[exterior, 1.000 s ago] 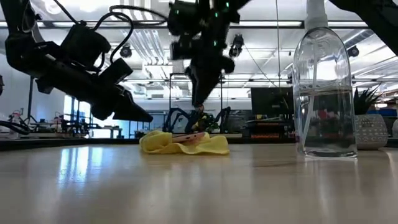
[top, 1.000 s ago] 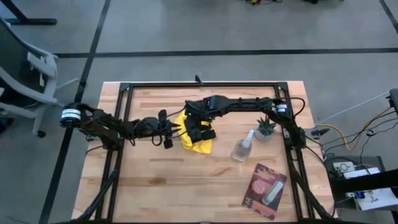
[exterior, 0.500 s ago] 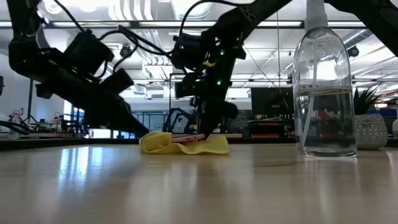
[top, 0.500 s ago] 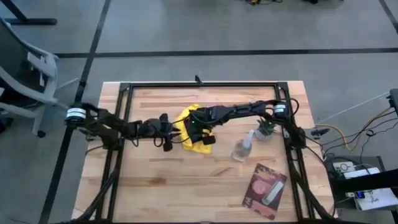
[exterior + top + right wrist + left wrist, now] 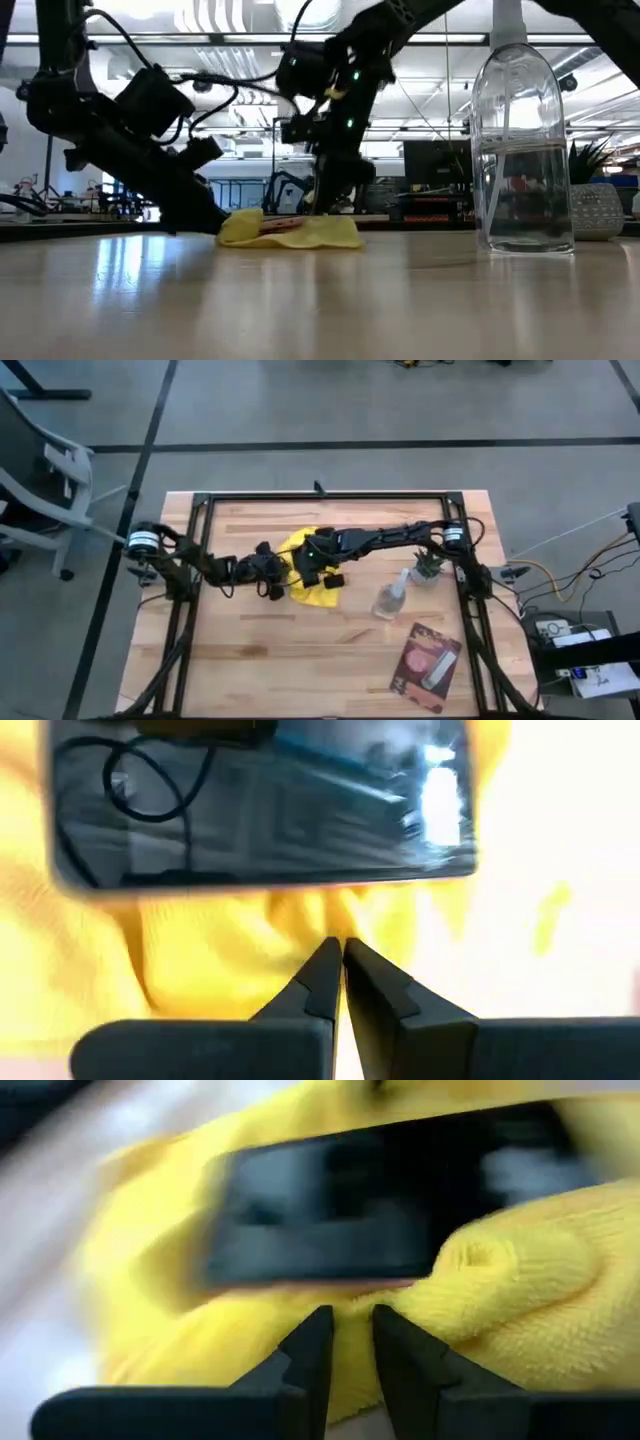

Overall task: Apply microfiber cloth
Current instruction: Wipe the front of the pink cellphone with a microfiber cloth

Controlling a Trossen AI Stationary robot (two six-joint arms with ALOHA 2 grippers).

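Observation:
The yellow microfiber cloth (image 5: 308, 594) lies crumpled on the wooden table, left of centre, with a dark flat phone (image 5: 260, 810) lying on it. My left gripper (image 5: 350, 1325) reaches in low from the table's left to the cloth's left edge (image 5: 232, 232); its fingers are nearly together with yellow cloth between them. My right gripper (image 5: 338, 948) comes from the table's right, points down and stands shut on the cloth beside the phone's long edge. In the low view the phone shows only as a pinkish rim (image 5: 285, 225). My left gripper pinches a fold of the cloth at its left edge (image 5: 350, 1370) between its two fingers, slanting down from the table's left. The cloth lies on the table, slack; how many layers are held cannot be told. My right gripper presses its shut fingertips (image 5: 325, 965) down on the cloth (image 5: 250, 950) just beside the phone's long edge, coming from above. The cloth lies crumpled on the table under them.
A clear spray bottle (image 5: 390, 597) stands right of the cloth, a small potted plant (image 5: 428, 565) behind it, and a pink-and-dark packet (image 5: 427, 665) lies at the near right. A black frame (image 5: 320, 495) runs around the table.
My left gripper has moved toward the table's right and down, from beside the cloth onto its left edge. My right gripper has come down from above the cloth until its tips rest on it beside the phone.

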